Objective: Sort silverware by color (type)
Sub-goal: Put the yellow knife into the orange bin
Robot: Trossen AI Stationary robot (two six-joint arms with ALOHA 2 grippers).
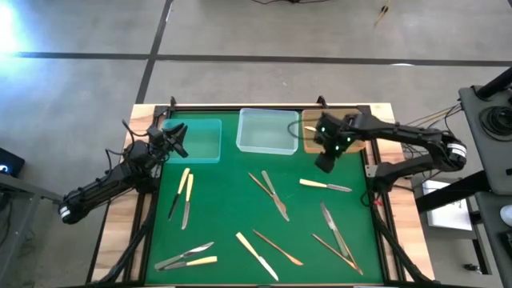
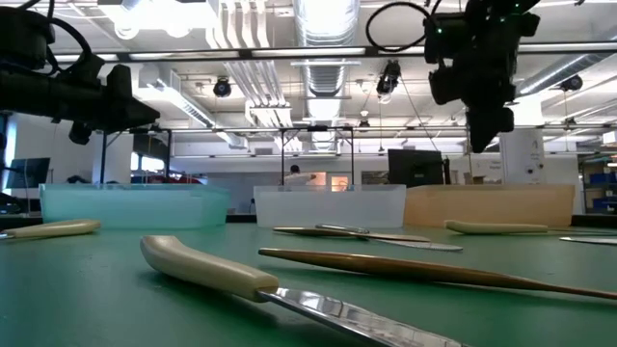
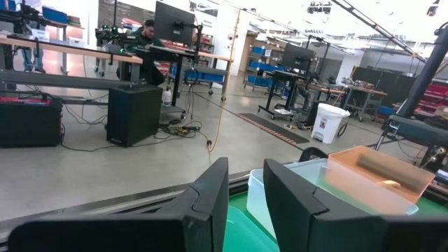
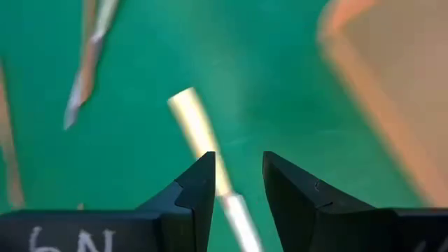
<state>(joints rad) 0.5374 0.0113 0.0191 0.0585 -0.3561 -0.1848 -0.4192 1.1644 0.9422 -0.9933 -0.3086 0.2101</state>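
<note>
The silverware [image 1: 276, 200] lies scattered on the green counter [image 1: 224, 192]. The right end effector [image 4: 238, 178] hovers empty, fingers narrowly parted, above a blurred cream-handled knife [image 4: 199, 143]. The left end effector [image 3: 245, 192], narrowly parted, holds nothing.

Overhead, table-level and two wrist cameras share the green mat [image 1: 240, 208].

We see three trays in a row along the table's [image 1: 240, 192] far edge: the left tray [image 1: 194, 141], middle tray [image 1: 268, 130], and right tray [image 1: 330, 128]. The silverware [image 1: 272, 194] lies scattered nearer us. One piece perhaps lies in the right tray.
</note>
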